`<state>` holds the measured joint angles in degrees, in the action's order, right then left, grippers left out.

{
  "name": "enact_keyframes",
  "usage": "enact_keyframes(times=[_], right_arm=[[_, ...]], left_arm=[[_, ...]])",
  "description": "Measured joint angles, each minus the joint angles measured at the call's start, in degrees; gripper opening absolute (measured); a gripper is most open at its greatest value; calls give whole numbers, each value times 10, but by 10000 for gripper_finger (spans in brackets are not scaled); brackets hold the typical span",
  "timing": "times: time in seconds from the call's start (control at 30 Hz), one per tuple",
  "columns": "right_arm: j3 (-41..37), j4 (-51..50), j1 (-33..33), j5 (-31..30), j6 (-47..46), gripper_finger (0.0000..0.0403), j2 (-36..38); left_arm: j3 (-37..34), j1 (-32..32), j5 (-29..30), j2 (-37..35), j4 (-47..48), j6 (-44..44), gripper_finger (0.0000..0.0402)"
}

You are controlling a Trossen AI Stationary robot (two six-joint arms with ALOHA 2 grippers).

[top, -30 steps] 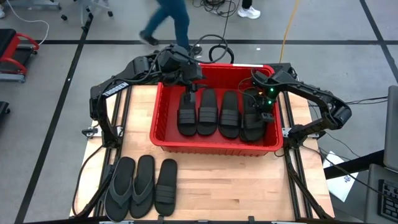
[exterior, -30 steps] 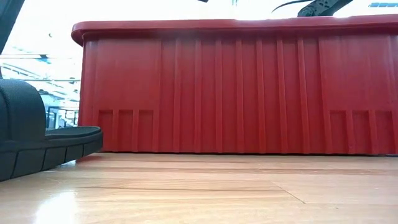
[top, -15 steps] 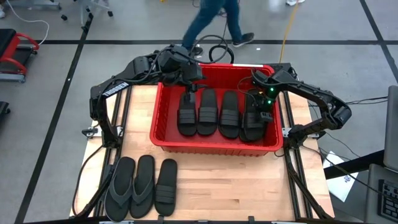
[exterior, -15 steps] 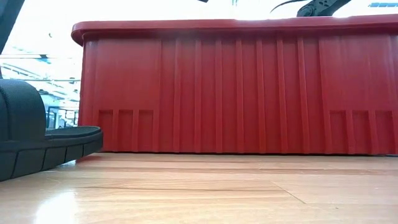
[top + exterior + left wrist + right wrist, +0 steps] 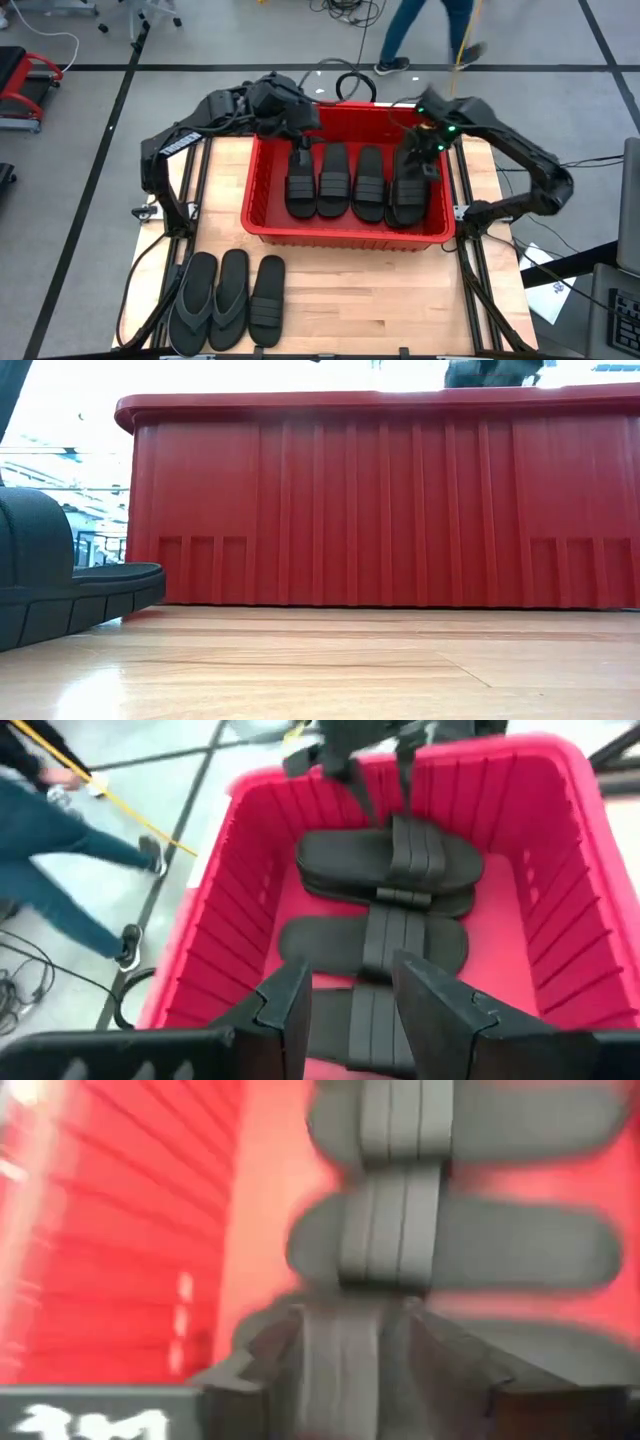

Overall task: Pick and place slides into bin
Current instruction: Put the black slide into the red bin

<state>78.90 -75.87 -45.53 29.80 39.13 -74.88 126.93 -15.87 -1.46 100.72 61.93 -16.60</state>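
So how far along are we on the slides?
Done: at least four ribbed slides lie in the bin. In hand: nothing gripped. The left hand and right hand hover open over the end slides. Left: one ribbed slide and the flip-flop pair on the table.

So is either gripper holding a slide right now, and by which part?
No. The left gripper hangs over the leftmost slide's far end, the right gripper over the rightmost slide's, both in the bin; no view shows an actual grip.
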Motion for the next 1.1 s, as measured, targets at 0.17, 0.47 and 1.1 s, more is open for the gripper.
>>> enact_keyframes(times=[0.17,0.47,1.1], right_arm=[[33,92,10,141,-38,79,97],[-28,360,44,319,-238,3,233],[-264,862,244,172,-566,0,291]], left_arm=[[0,14,27,-47,-4,17,136],[1,77,30,-107,-90,84,130],[-212,156,-82,-145,-217,82,0]])
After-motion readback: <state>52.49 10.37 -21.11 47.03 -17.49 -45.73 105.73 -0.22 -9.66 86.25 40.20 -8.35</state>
